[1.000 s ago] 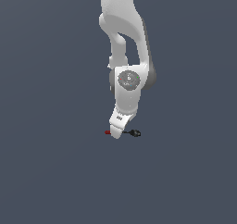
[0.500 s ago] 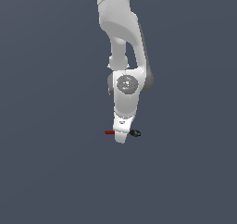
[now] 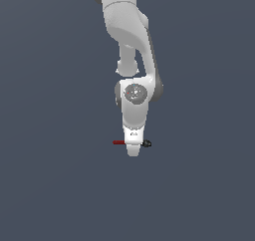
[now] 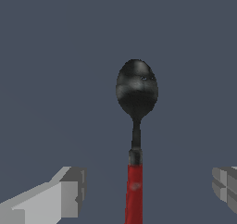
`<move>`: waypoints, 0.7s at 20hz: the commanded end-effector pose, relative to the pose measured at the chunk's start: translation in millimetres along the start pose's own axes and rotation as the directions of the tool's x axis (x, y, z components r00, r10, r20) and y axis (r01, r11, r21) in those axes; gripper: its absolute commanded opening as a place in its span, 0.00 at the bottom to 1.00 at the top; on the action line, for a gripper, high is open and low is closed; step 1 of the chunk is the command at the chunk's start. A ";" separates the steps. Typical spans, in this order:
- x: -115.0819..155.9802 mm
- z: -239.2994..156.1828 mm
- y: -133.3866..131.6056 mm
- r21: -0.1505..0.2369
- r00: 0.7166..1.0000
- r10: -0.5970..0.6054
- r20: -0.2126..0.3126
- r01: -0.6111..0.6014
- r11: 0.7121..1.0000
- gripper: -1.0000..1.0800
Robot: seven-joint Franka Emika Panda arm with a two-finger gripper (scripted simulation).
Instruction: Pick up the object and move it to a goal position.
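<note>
My arm (image 3: 130, 46) reaches down over the flat grey table (image 3: 55, 185), and my fingers (image 3: 132, 149) sit right at the spoon (image 3: 118, 142), which lies flat beneath them. In the exterior view the spoon's red handle pokes out on the exterior view's left of my hand, and its black rounded end (image 3: 147, 144) shows on the exterior view's right, so the middle of the spoon is hidden behind me.

In the wrist view the spoon (image 4: 135, 140) runs between my two fingertips (image 4: 69, 193), red handle near the camera, thin dark neck, then the black oval bowl farther off. My fingers stand wide apart, one on each side of the handle, with clear grey table showing between each pad and the red handle. Neither pad touches the spoon
</note>
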State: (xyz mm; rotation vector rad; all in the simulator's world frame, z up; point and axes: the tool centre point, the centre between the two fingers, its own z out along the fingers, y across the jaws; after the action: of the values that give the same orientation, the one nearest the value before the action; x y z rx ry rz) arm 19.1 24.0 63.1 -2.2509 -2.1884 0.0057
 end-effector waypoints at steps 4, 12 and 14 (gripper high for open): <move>-0.5 2.2 1.4 -0.004 0.999 -0.049 -0.001 0.049 0.999 0.96; -0.7 8.4 1.3 -0.004 0.999 -0.051 -0.001 0.051 0.999 0.96; -0.6 15.8 1.1 -0.004 0.999 -0.052 -0.001 0.052 0.999 0.96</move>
State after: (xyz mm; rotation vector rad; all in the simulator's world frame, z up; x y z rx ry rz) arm 20.7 23.3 52.7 -2.1963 -2.2473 -0.0006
